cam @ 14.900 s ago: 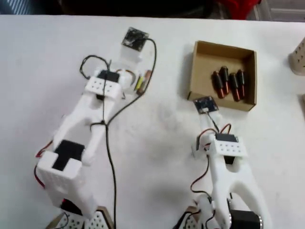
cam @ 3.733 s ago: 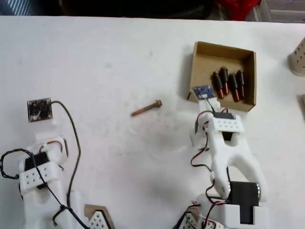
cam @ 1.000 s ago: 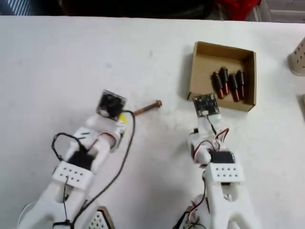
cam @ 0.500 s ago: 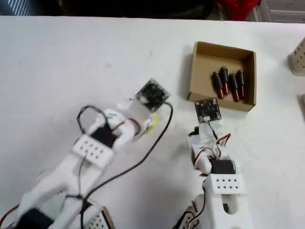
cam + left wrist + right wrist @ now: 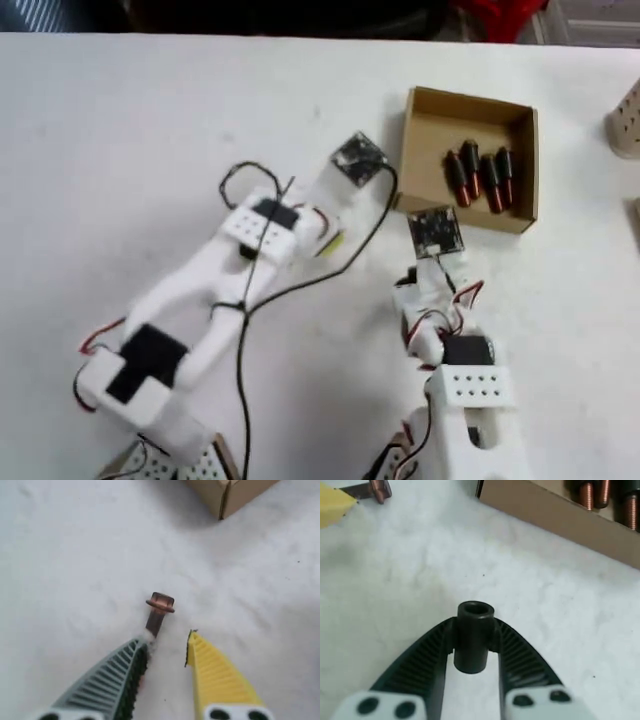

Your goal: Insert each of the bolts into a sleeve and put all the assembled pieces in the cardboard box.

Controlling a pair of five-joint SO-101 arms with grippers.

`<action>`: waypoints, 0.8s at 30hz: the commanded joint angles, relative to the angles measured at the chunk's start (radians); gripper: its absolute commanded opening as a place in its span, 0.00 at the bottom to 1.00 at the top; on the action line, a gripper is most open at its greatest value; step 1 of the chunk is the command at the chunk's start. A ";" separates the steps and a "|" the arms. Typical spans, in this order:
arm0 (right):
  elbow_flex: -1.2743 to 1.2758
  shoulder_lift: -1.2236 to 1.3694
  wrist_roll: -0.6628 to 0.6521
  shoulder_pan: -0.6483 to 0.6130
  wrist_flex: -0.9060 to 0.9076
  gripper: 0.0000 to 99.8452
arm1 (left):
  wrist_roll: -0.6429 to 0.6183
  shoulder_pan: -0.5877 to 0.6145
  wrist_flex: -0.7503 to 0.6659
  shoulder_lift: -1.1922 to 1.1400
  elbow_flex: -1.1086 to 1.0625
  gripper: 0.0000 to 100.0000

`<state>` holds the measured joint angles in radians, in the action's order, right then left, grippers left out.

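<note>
- Left wrist view: your left tool (image 5: 167, 641) is hovering spread, bolt (image 5: 159, 611) lying beside its grey finger (image 5: 120, 675), seemingly to grasp it.
- Your right tool (image 5: 473, 626) is pinching the sleeve (image 5: 472, 647) bore-up, apparently for insertion.

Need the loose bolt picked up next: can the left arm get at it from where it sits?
Probably yes. The left gripper is open right at the bolt, which lies on the table with nothing between. Its shank sits by the grey finger, not centred, so a small shift looks needed.
</note>
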<state>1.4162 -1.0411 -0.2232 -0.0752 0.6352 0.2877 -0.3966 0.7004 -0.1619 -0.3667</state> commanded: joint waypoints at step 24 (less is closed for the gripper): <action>0.002 -0.030 0.011 -0.002 -0.008 0.02 | 0.011 0.045 0.233 -0.355 0.460 0.16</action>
<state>1.4270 -1.0472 -0.2232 -0.0752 0.6352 0.2877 -0.3276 0.9551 -0.5317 0.0445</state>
